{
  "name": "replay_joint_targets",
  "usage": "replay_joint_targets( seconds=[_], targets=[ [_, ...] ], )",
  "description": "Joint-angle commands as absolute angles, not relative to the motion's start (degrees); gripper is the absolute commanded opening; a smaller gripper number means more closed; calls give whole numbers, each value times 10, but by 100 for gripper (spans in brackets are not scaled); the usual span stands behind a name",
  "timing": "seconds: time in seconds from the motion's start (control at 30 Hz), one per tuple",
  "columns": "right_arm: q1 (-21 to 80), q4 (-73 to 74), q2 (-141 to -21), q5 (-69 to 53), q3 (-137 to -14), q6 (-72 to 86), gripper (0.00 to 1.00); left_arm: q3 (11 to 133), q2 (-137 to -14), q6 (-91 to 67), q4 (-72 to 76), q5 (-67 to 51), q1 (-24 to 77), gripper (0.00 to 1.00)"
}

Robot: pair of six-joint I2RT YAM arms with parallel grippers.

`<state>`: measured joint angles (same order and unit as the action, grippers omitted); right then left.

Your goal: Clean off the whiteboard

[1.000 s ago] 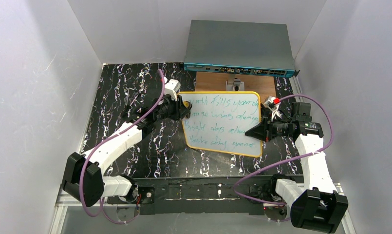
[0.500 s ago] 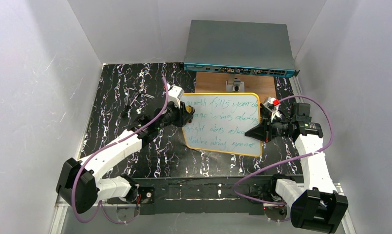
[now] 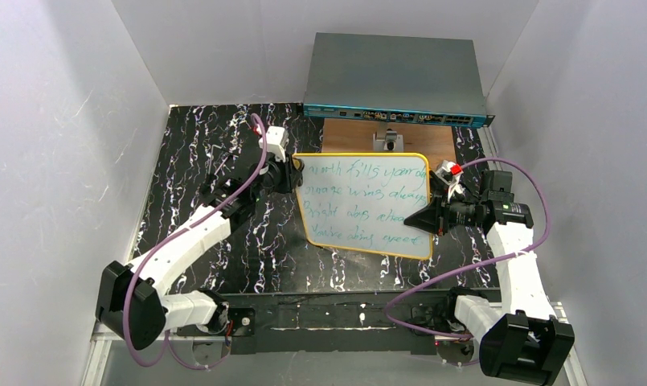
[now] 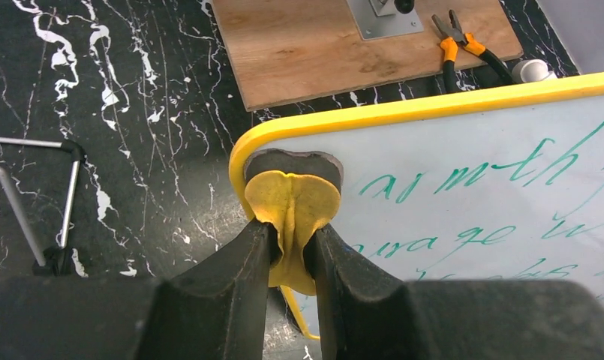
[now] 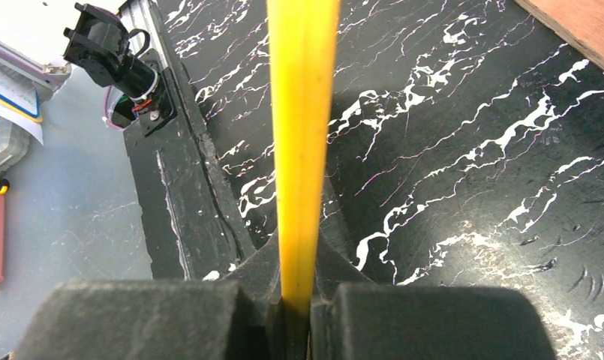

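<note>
The whiteboard [image 3: 368, 207], white with a yellow rim and several lines of green handwriting, is held up tilted above the black marbled table. My left gripper [image 3: 292, 175] is at the board's top left corner, shut on a yellow eraser [image 4: 292, 196]. The eraser's grey felt face rests on the whiteboard [image 4: 471, 202] just inside the rim, left of the first word. My right gripper [image 3: 423, 219] is shut on the board's right edge. In the right wrist view the yellow rim [image 5: 302, 135] runs straight up from between the closed fingers [image 5: 297, 294].
A brown wooden board [image 3: 388, 137] with a small grey mount lies just behind the whiteboard. Behind that stands a grey network switch [image 3: 396, 80]. Orange-handled pliers [image 4: 456, 45] lie on the wooden board. Bent metal keys [image 4: 28, 202] lie left of the whiteboard.
My left gripper with the eraser dipped down the board's left side, then came back up and left to the top left corner. The right gripper and the board have not moved.
</note>
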<state>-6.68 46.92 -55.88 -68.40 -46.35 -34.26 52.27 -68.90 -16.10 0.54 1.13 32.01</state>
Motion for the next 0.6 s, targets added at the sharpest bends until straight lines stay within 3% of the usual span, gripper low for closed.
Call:
replay_joint_targets(
  seconds=[0.0, 0.27, 0.4, 0.57],
  targets=[
    [-55, 482, -547, -723, -466, -382, 1, 544, -709, -148, 32, -69, 333, 0],
    [-54, 482, -549, -723, -466, -383, 1, 526, -716, -161, 34, 1, 401, 0],
    [-54, 483, -549, -722, -465, -384, 1, 531, -711, -176, 10, 111, 394, 0],
    [-54, 483, -547, -722, -465, -385, 1, 548, -706, -185, 3, 122, 350, 0]
  ],
)
